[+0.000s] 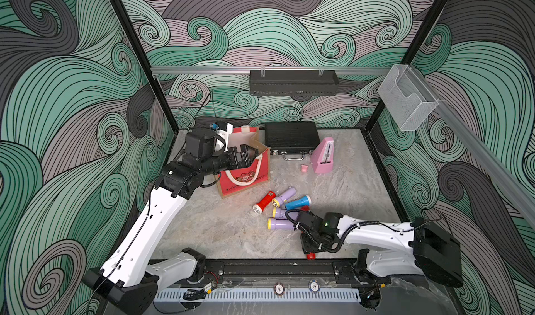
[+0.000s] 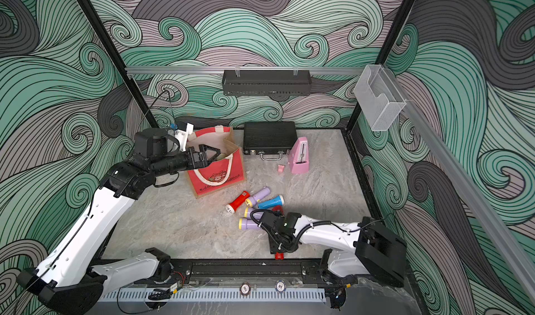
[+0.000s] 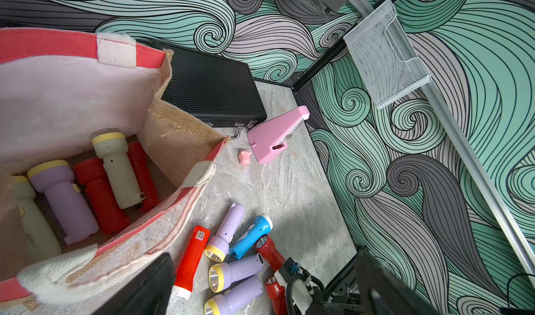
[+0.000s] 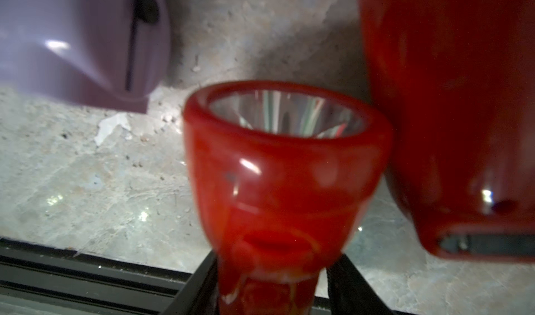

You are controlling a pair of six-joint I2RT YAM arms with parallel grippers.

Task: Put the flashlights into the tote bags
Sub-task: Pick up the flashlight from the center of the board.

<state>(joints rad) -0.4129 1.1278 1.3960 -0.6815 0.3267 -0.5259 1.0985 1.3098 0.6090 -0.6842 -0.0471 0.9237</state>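
Observation:
The tote bag stands open at the back left; in the left wrist view its red rim frames several flashlights lying inside, lilac, pale green and red. My left gripper hovers open and empty over the bag's mouth. On the table lie an orange-red flashlight, a blue one and lilac ones. My right gripper is low near the front edge, its black fingers closing on both sides of a red flashlight, whose tail shows under the wrist.
A black ribbed case lies to the right of the bag, with a pink metronome and a tiny pink lump beside it. Another red flashlight and a lilac one lie right next to the one between my fingers. The black front rail is close.

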